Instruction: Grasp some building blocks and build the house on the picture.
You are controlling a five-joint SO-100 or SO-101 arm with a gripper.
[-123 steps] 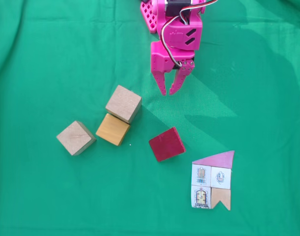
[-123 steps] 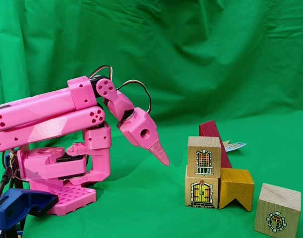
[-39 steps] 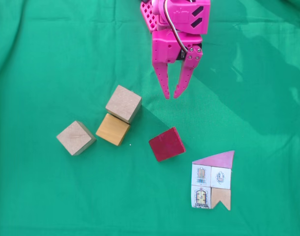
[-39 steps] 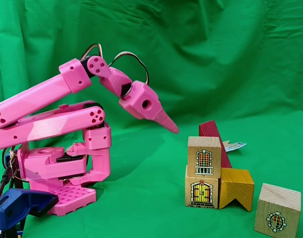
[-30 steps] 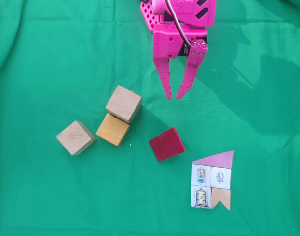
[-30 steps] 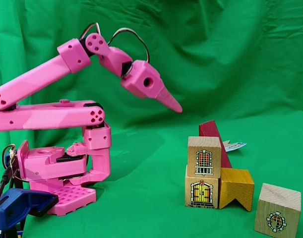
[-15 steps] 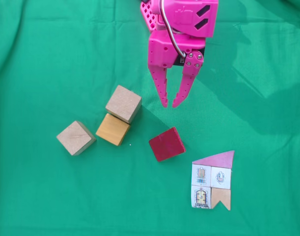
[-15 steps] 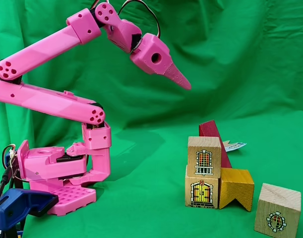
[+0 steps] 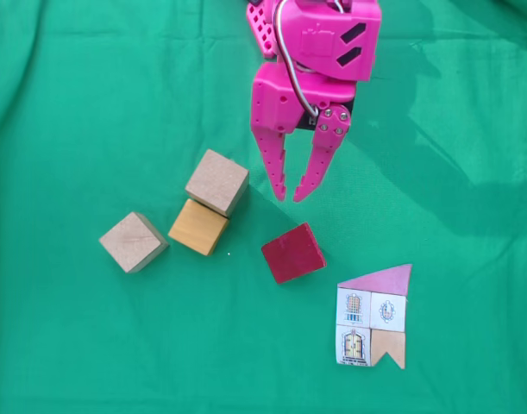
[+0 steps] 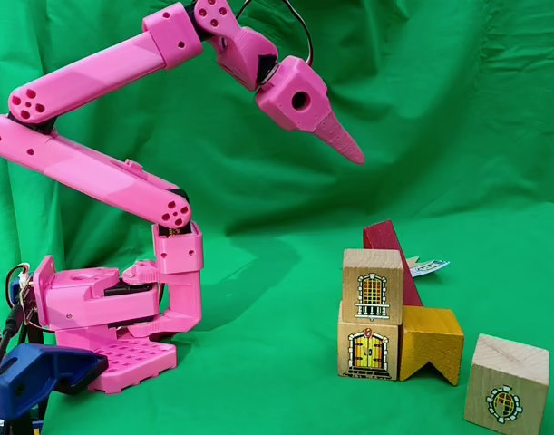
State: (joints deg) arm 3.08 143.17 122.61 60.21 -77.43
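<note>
Across both fixed views a green cloth (image 9: 90, 78) covers the desk and, in the side-on fixed view, hangs as a backdrop. Largest item: the pink arm (image 10: 95, 172), base at lower left of that frame, folded up and reaching toward upper centre.

From my remote seat, the end effector (image 9: 288, 197) sits at upper centre of the top-down fixed view, fingers pointing down-frame, slightly spread with a narrow gap at the tips, holding nothing. In the side-on fixed view it (image 10: 354, 154) hangs high, well above the cloth, tip angled down to the right.

Building blocks, top-down fixed view:
- pale tan cube (image 9: 216, 182), left of centre, just left of the end effector tips
- orange-yellow block (image 9: 197, 227), touching the tan cube's lower-left side
- second pale tan cube (image 9: 134, 241), further left, near but apart from the orange-yellow one
- dark red block (image 9: 293, 252), centre, below the fingertips in the frame, apart from the others

Side-on fixed view, lower right: a window-printed block stacked (image 10: 372, 322) on a door-printed one, a notched orange-yellow block (image 10: 432, 343) touching the lower one's right side, a dark red wedge (image 10: 385, 240) rising behind the stack, one tan cube (image 10: 505, 382) alone at far lower right.

The picture (image 9: 374, 317): flat on the cloth at lower right of the top-down fixed view, pink roof, white window squares, tan notched corner; apart from the red block.
</note>
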